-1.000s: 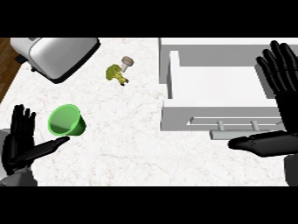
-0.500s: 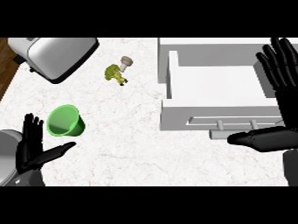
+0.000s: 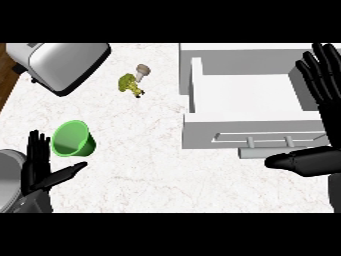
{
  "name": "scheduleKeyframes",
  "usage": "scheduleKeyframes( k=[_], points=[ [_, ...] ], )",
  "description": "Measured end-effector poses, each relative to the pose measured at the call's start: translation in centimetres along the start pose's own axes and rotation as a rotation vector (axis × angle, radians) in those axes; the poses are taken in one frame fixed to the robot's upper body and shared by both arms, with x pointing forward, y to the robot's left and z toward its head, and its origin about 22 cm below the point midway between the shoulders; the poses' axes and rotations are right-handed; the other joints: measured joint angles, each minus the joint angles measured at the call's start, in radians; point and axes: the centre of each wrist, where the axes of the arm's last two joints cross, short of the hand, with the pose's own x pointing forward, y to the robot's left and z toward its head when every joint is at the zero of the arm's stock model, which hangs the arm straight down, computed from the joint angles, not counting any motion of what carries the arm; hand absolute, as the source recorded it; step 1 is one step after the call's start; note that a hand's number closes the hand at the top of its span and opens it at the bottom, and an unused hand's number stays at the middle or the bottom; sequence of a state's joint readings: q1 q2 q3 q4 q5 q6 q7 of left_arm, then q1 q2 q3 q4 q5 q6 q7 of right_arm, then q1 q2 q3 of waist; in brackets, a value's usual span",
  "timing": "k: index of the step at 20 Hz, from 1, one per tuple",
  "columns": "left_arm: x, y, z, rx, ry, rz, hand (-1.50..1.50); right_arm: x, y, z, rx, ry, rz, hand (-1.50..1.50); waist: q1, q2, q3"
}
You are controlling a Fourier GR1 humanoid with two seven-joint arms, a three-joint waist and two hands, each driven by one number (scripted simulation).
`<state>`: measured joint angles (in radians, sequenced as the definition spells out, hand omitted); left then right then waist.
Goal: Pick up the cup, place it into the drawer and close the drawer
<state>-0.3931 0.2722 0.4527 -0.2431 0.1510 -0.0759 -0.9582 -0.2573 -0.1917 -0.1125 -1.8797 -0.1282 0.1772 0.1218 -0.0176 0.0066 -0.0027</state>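
Head view shows the left hand low at the left edge, fingers straight and spread, thumb angled out, holding nothing; it has slid lower and further back toward the robot than a second ago. Just up and to its right the green cup stands upright on the white counter, close to the fingertips but apart from them, unmoved. The right hand stands open and wide at the right edge beside the open drawer, nearly as before. Farther off sit a toaster, a small broccoli floret and a mushroom.
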Motion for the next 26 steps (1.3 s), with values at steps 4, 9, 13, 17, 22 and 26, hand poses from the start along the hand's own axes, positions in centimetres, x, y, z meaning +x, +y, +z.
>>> scheduleKeyframes(
  k=[4, 9, 13, 17, 22, 26],
  points=[
    [-0.3, -0.6, 0.2, -0.009, -0.009, 0.008, -1.5, -0.1, -0.3, -0.3, -0.002, -0.008, 0.002, -1.5, -0.004, 0.003, -0.001],
    [-0.2, -0.8, -0.1, -0.031, -0.014, 0.009, -1.5, 0.3, -0.2, -0.9, 0.001, -0.006, 0.008, -1.5, -0.007, 0.004, -0.002],
    [-0.1, -1.8, -0.6, -0.045, -0.02, 0.036, -1.5, -0.2, 0.2, -0.8, 0.01, -0.006, 0.011, -1.5, -0.012, 0.006, -0.002],
    [0.4, -2.3, -1.5, -0.085, -0.021, 0.097, 1.5, 0.3, 0.2, -1.0, 0.007, -0.007, 0.008, -1.5, -0.014, 0.007, -0.002],
    [0.5, -3.4, -1.7, -0.104, -0.085, 0.092, 1.5, -0.3, 0.2, -1.2, 0.011, -0.004, 0.013, -1.5, -0.013, 0.008, -0.002],
    [0.8, -3.8, -2.2, -0.035, -0.162, -0.009, 1.5, 0.2, -0.1, -1.4, 0.012, -0.004, 0.019, -1.5, -0.016, 0.008, -0.002]
  ],
)
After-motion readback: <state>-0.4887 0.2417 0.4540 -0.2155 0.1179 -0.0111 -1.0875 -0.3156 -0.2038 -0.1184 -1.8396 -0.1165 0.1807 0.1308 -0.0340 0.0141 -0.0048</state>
